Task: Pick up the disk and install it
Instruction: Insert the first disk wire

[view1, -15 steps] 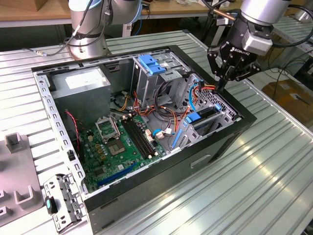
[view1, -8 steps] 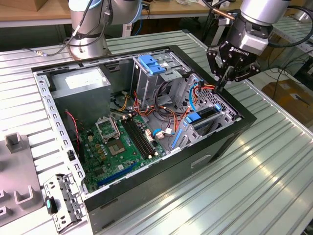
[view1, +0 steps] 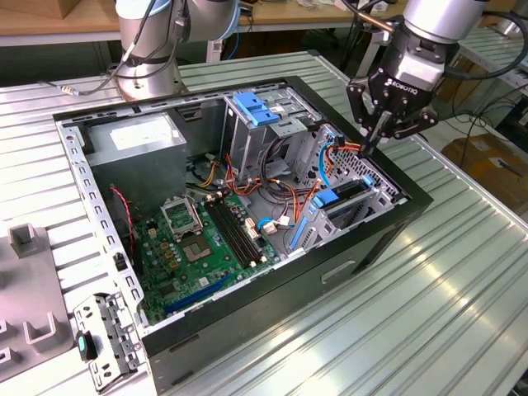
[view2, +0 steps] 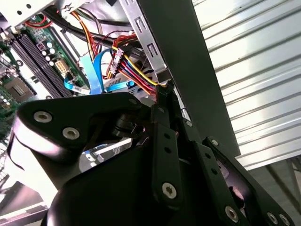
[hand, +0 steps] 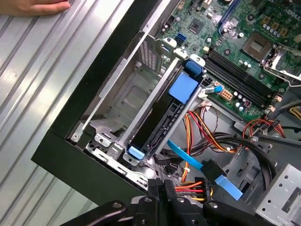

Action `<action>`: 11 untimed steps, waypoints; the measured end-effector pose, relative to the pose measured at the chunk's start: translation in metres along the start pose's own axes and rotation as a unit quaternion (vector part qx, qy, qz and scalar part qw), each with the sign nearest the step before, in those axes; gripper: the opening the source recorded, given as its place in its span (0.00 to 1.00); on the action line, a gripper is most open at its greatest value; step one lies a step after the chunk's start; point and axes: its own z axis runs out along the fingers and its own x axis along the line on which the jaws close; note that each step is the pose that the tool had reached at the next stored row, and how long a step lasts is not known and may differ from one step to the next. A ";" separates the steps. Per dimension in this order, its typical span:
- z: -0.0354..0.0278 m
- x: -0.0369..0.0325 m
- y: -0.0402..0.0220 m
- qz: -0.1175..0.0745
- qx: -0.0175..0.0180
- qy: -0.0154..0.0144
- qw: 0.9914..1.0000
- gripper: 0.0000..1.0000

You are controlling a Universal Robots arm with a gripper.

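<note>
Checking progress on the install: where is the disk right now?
The disk sits in the drive bay at the exterior view's right end of the open computer case, between the motherboard and the case wall, near the claw.

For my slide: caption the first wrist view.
Disk on edge in the case's drive bay, shut gripper near the cables.

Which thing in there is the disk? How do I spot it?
Look inside the open computer case, in the corner near the claw. The disk stands on its edge in a metal bay there. It is the dark slab with blue plastic at both ends, unlike the coloured wires beside it.
</note>
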 end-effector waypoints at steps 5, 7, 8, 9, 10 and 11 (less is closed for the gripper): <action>0.0000 0.0000 0.0000 0.050 -0.001 0.000 0.999 0.17; 0.0000 0.0000 0.0000 0.076 -0.002 -0.001 0.997 0.17; 0.0000 0.0000 0.0000 0.084 -0.002 -0.001 0.996 0.17; 0.0001 0.0000 0.0000 0.091 -0.002 -0.001 0.996 0.17; 0.0001 0.0000 0.0000 0.098 -0.002 -0.001 0.995 0.17; 0.0001 0.0000 0.0000 0.105 -0.002 -0.001 0.994 0.17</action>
